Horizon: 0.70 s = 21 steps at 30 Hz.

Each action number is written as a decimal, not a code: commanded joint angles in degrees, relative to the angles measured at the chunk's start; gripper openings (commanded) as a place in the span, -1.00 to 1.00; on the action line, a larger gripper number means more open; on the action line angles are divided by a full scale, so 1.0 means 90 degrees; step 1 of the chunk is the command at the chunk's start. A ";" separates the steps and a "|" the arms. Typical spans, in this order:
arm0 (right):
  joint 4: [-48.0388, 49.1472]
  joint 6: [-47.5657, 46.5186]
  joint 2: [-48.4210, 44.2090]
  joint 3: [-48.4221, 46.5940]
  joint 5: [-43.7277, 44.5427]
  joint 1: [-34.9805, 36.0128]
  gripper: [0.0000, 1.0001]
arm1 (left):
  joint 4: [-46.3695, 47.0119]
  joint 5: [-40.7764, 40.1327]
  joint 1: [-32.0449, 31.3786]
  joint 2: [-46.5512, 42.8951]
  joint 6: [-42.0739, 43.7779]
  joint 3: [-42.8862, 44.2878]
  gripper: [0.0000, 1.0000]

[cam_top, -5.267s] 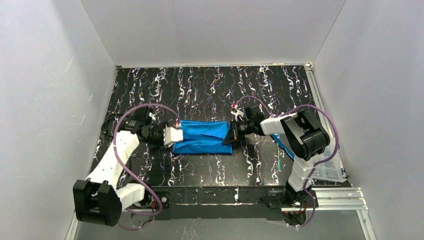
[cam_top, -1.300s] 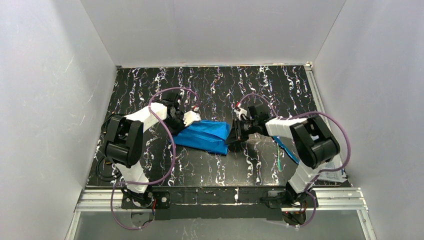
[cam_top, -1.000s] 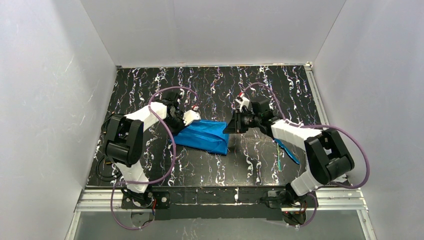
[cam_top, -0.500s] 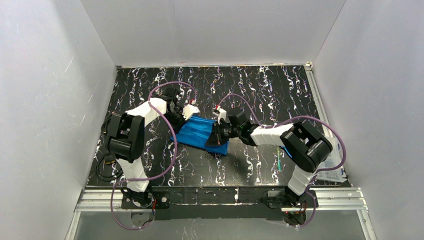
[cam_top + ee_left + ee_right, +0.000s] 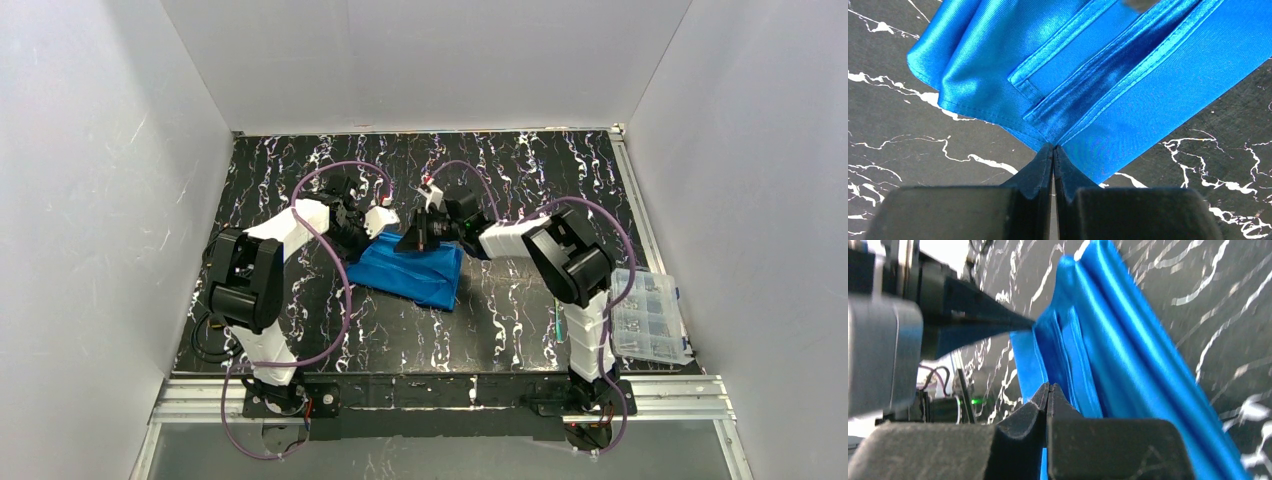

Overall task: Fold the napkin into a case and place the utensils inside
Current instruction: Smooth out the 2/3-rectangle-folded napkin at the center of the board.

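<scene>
Two grippers meet at the far edge of the folded napkin (image 5: pixel 425 278), which lies in layers near the middle of the black marbled table (image 5: pixel 520 170). The left gripper (image 5: pixel 1053 150) has its jaws pressed together on a hemmed corner (the cloth bunches just beyond). Just beside it, the right gripper (image 5: pixel 1048 387) holds its closed tips over the folds. A clear compartment box (image 5: pixel 648 315) sits at the far right.

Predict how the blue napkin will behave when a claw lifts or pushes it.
Probably floppy: the napkin lies in soft, rounded folds where the left claw pinches its edge. Likely slippery: its glossy sheen suggests layers could slide apart when pushed. Seemingly light: the napkin is only thin cloth, even with its layers.
</scene>
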State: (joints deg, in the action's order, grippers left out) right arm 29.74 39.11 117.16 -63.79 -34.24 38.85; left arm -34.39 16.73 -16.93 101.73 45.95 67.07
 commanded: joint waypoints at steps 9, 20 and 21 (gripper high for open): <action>0.0337 0.0321 0.0670 -0.0564 -0.0268 0.0039 -0.92 | 0.0418 0.0049 -0.0015 -0.0252 -0.0024 -0.0107 -1.00; -0.0110 0.0126 0.0708 -0.0469 -0.0371 0.0138 -0.97 | 0.1051 -0.0193 -0.0099 -0.0183 -0.0023 -0.0360 -1.00; -0.0152 0.0089 0.0668 -0.0456 -0.0326 0.0150 -0.97 | 0.1115 -0.0243 -0.0122 -0.0181 0.0007 -0.0411 -1.00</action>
State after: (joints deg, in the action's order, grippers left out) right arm 29.56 41.65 123.68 -67.00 -36.47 39.48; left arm -26.39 15.59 -17.39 101.01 45.80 65.10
